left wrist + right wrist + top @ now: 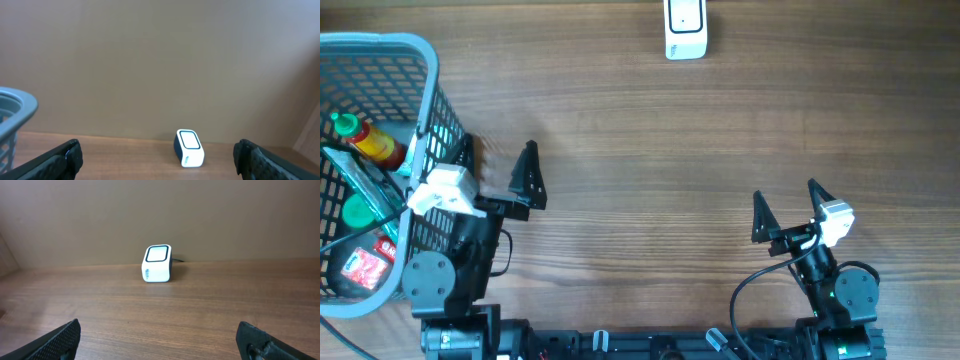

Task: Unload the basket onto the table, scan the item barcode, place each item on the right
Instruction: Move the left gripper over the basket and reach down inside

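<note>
Left gripper (498, 168) and right gripper (788, 207) both gape empty. One white box-shaped scanner (686, 28) sits well ahead of them. One grey mesh basket (380, 42), holding one red sauce bottle (368, 143), stands beside the left gripper.

The left arm (438, 275) and right arm (855, 290) are showing black housings with round joints. The left gripper (498, 150) and right gripper (784, 190) are wearing white wrist blocks (445, 188) and black, pointed fingers (527, 178). A black cable (740, 295) is looping beside the right arm.
</note>
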Controlling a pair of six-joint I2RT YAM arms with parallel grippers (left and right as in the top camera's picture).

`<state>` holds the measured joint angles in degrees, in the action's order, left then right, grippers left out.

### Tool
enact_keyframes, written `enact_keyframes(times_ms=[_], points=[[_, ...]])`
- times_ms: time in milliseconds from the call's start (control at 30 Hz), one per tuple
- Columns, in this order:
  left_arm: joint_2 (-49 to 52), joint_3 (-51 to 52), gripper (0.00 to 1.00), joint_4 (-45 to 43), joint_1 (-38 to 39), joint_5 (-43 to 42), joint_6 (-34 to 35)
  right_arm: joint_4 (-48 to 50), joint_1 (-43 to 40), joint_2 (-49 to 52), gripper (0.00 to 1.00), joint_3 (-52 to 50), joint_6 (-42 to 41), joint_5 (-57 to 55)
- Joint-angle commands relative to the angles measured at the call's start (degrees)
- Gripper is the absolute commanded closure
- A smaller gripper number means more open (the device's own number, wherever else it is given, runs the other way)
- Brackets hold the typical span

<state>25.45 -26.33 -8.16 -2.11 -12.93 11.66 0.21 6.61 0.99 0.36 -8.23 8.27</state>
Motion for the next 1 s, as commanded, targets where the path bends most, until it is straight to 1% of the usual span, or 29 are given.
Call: enact_keyframes(times_ms=[0, 100, 200, 267, 333, 400, 500, 600, 733, 833, 900, 967], points=[[0.02, -4.63, 0.00, 0.55, -0.26, 1.03, -2.10, 0.20, 0.35, -0.46, 0.00, -0.07, 0.68, -1.03], [0.15, -9.64, 0.00, 5.44, -0.28, 1.27, -2.25, 0.20, 0.35, -0.46, 0.00, -0.07, 0.72, -1.01], [1.77, -16.96, 0.00, 12.94, -0.28, 4.57, -2.89, 0.20, 0.35, -0.46, 0.00, -0.07, 0.70, -1.01], [3.34, -21.00, 0.00, 17.03, -0.26, 5.46, -5.90, 0.20, 0.35, -0.46, 0.00, -0.07, 0.70, -1.01], [5.95, -26.36, 0.00, 21.73, -0.28, 10.23, -6.97, 0.20, 0.35, -0.46, 0.00, -0.07, 0.70, -1.03], [9.68, -32.20, 0.00, 25.90, -0.28, 18.12, -6.97, 0.20, 0.35, -0.46, 0.00, -0.07, 0.70, -1.01], [15.47, -37.86, 0.00, 27.65, -0.33, 24.28, -6.99, 0.20, 0.35, -0.46, 0.00, -0.07, 0.68, -1.01], [22.38, -43.74, 0.00, 31.28, -0.90, 30.12, -6.99, 0.20, 0.35, -0.46, 0.00, -0.07, 0.70, -1.03], [31.52, -52.33, 0.00, 37.75, -4.46, 31.01, -6.97, 0.20, 0.35, -0.46, 0.00, -0.07, 0.70, -1.03], [36.11, -58.21, 0.00, 43.74, -7.43, 30.93, -6.95, 0.20, 0.35, -0.46, 0.00, -0.07, 0.70, -1.01], [37.20, -59.32, 0.00, 45.99, -8.02, 30.23, -6.95, 0.20, 0.35, -0.46, 0.00, -0.07, 0.72, -1.01], [37.16, -59.32, 0.00, 48.98, -8.02, 27.34, -6.95, 0.20, 0.35, -0.46, 0.00, -0.07, 0.70, -1.01]])
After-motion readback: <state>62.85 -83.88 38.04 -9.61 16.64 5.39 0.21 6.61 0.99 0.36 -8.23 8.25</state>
